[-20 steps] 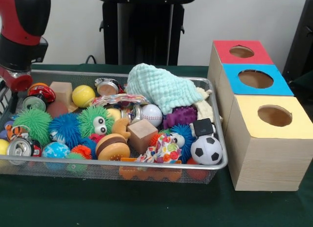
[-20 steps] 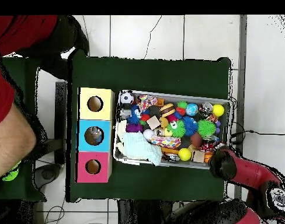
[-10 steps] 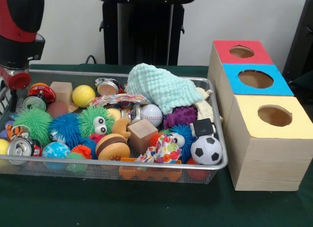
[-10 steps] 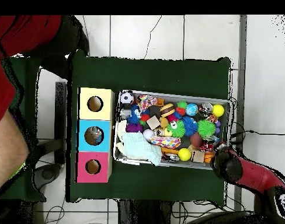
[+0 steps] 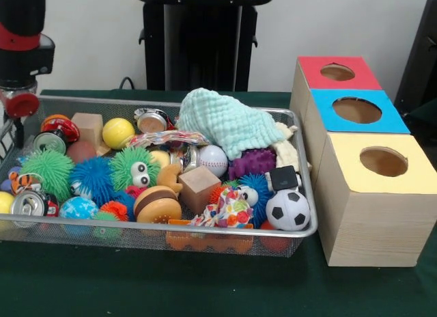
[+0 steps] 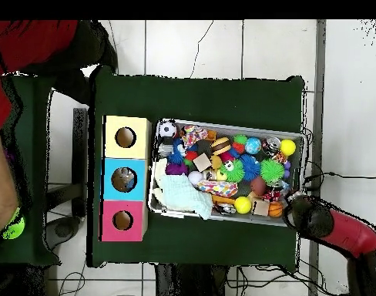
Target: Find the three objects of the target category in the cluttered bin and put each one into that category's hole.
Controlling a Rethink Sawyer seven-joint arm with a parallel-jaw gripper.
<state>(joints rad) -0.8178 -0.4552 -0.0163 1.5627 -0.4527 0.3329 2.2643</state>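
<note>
A wire mesh bin (image 5: 300,167) holds a heap of toys. Among them are a soccer ball (image 5: 287,209), a baseball (image 5: 212,160), a yellow ball (image 5: 117,132), two drink cans (image 5: 27,205) (image 5: 48,143), two wooden cubes (image 5: 198,187) (image 5: 87,126) and a mint cloth (image 5: 222,122). Beside the bin stand three wooden boxes with round holes, topped red (image 5: 311,65), blue (image 5: 324,115) and yellow (image 5: 345,173). My gripper (image 5: 9,129) hangs just outside the bin's far left corner, away from the boxes. In the overhead view the gripper (image 6: 308,217) sits off the bin's (image 6: 226,126) lower right corner. It holds nothing that I can see.
Spiky green (image 5: 44,170) and blue (image 5: 92,179) balls, a toy burger (image 5: 157,204) and a purple toy (image 5: 251,161) crowd the bin. A person's arm (image 6: 6,193) shows at the overhead view's left edge. A black stand (image 5: 198,40) rises behind the table.
The arm has drawn back from the bin's corner, leftward in the front view and rightward in the overhead view. The toys have not moved.
</note>
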